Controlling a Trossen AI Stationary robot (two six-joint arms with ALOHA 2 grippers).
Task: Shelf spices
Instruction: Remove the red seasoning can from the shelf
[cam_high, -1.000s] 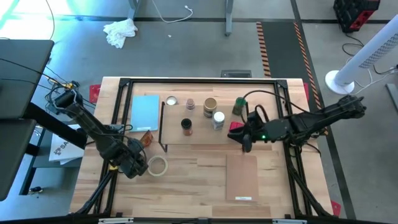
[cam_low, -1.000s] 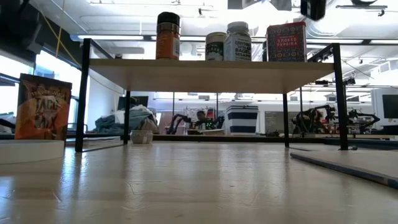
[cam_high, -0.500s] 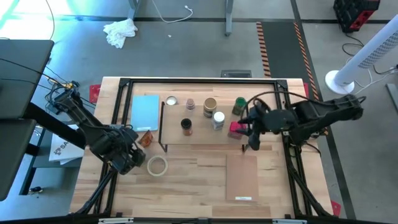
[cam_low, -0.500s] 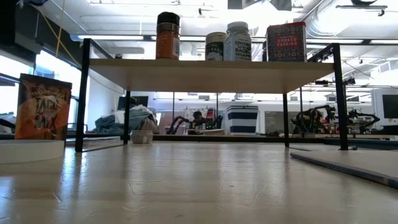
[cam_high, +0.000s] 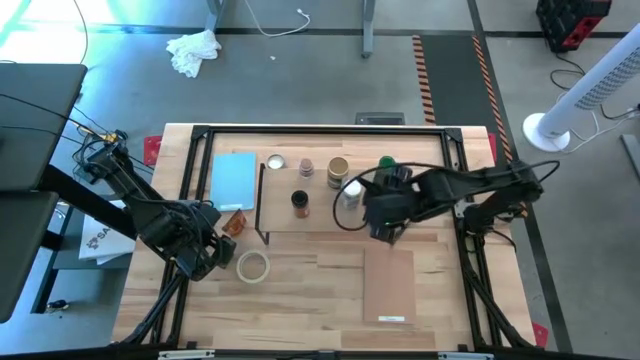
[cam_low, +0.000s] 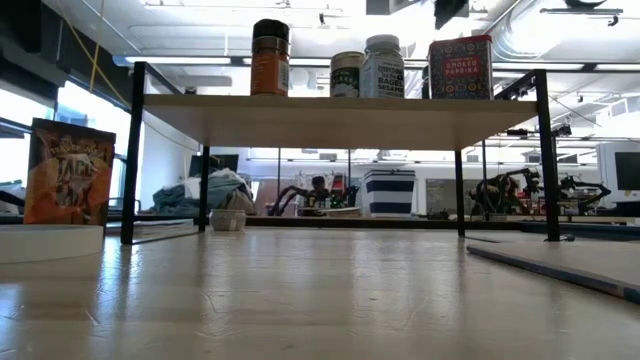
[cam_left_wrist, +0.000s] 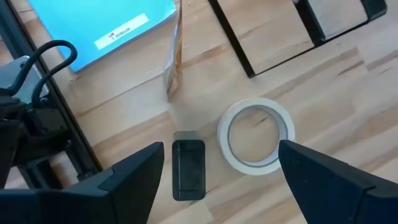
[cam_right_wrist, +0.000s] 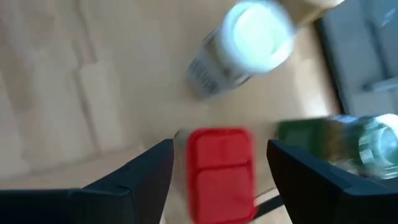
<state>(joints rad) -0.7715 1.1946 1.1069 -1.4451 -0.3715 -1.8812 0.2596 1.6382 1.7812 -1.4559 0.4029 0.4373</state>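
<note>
Wood planks make up the pale table (cam_high: 300, 290), with a black frame running round its edges. On it stands the low shelf (cam_high: 330, 215) with a pale wooden plank top and thin black wire end frames; in the low view its plank (cam_low: 330, 115) spans most of the width. A loose thin flat pale board (cam_high: 389, 285) lies on the table in front of the shelf, and a flat light-blue pad (cam_high: 234, 180) lies beside the shelf's left end.

The left arm waits over the table's left front part, its gripper (cam_left_wrist: 221, 168) above a white tape ring (cam_left_wrist: 256, 135) and a small dark block (cam_left_wrist: 188, 169), jaws standing wide apart with nothing between them. The right gripper (cam_high: 385, 205) hovers over the right part of the shelf top; its jaws are apart, straddling the red square tin (cam_right_wrist: 221, 165) below without visibly touching it.

An orange printed pouch (cam_low: 68, 172) stands upright on the table near the pad. On the shelf top, seen from above, sit the white-topped jar (cam_high: 349, 192), the tan-topped jar (cam_high: 338, 168), the green-topped jar (cam_high: 386, 165), the dark brown-topped jar (cam_high: 299, 201) and the pinkish-topped jar (cam_high: 306, 166). A small white-topped tin (cam_high: 275, 162) lies just off the shelf's left end, beside the pad.
</note>
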